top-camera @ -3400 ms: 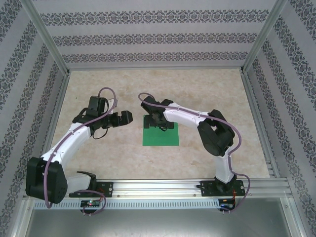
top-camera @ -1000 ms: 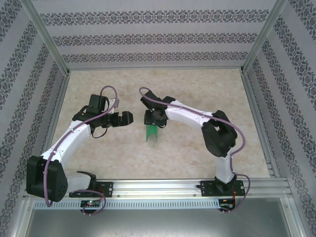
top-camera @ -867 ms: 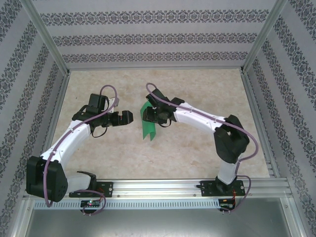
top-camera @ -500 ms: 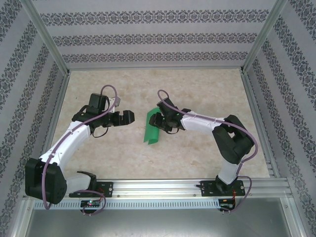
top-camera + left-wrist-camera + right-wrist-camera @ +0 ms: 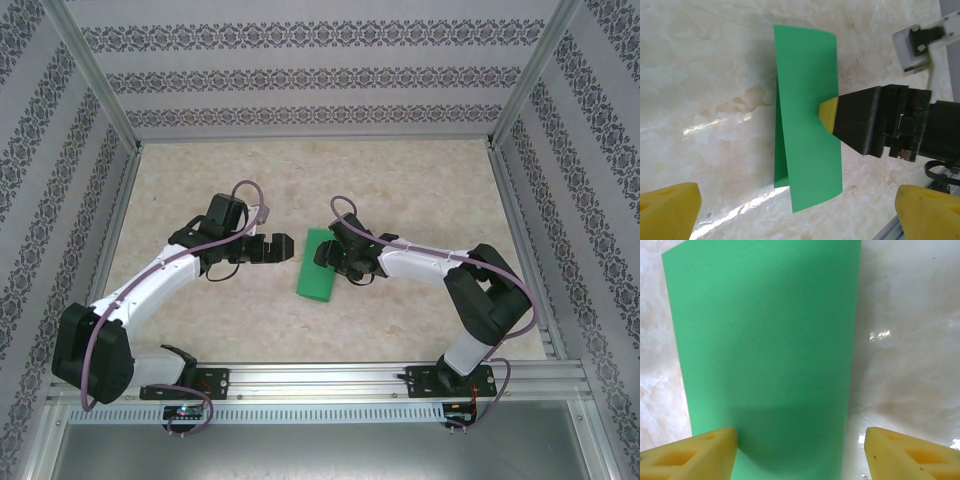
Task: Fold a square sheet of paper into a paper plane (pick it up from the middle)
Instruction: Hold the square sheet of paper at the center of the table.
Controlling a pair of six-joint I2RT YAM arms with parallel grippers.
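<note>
While the left hand (image 5: pixel 286 245) and right hand (image 5: pixel 326 258) stand released, the doubled square sheet of paper (image 5: pixel 314 276) runs far to near.

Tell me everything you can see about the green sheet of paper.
The green sheet of paper is thin, plain and bright green, with no markings. It is doubled over loosely into a long strip. Its top layer bows slightly, and the lower layer peeks out along one side. It lies on the marbled table between the two arms. A yellow fingertip of the right gripper meets one long edge.
</note>
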